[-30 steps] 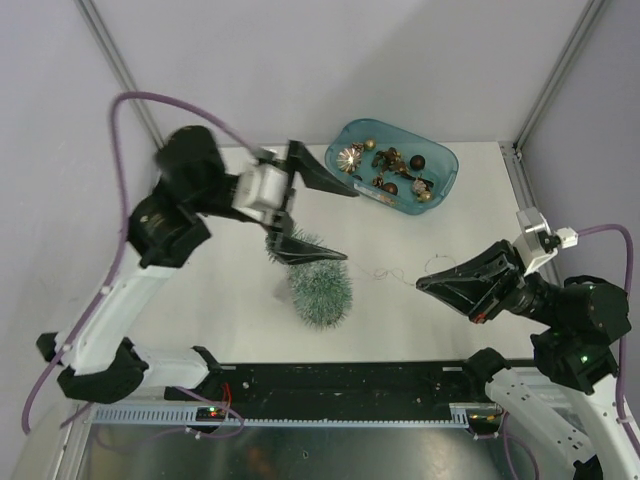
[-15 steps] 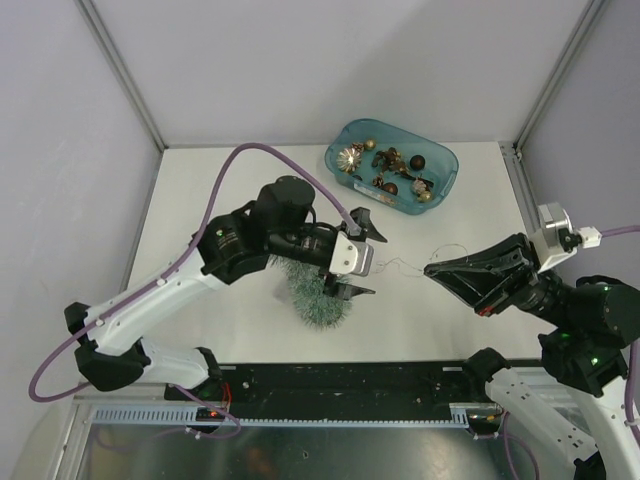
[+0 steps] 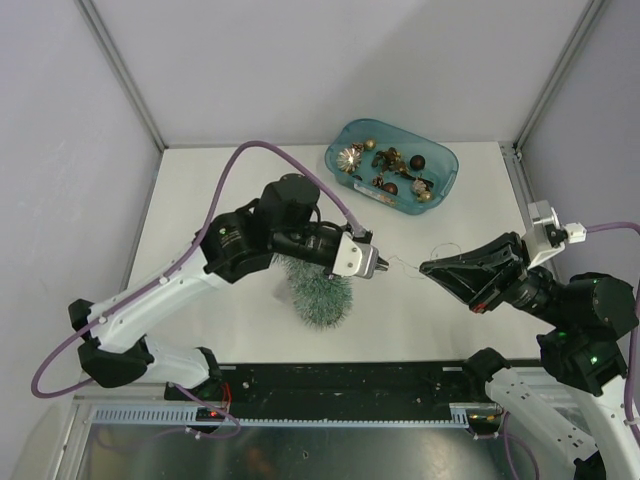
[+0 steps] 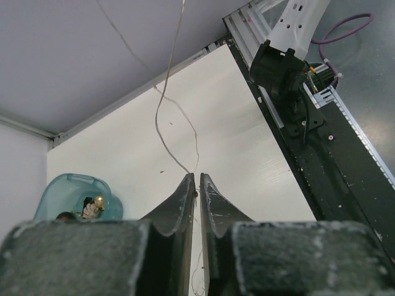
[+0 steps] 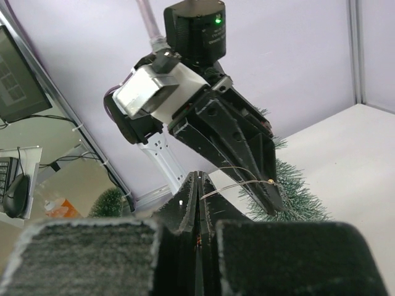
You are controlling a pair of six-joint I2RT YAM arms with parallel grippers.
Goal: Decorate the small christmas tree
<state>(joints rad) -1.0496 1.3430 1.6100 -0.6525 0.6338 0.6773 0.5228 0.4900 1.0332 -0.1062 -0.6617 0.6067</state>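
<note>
I had the left gripper (image 3: 379, 266) and right gripper (image 3: 424, 270) both pinched shut on the thin wire (image 3: 402, 265) beside the small christmas tree (image 3: 322, 298) under my left arm, and figured one uneven tug could've slipped it or toppled the tree.

place: robotics lab | cues: white panels (image 3: 330, 60), aluminium posts (image 3: 119, 72), monitor (image 5: 17, 71), keyboard (image 5: 5, 169)
</note>
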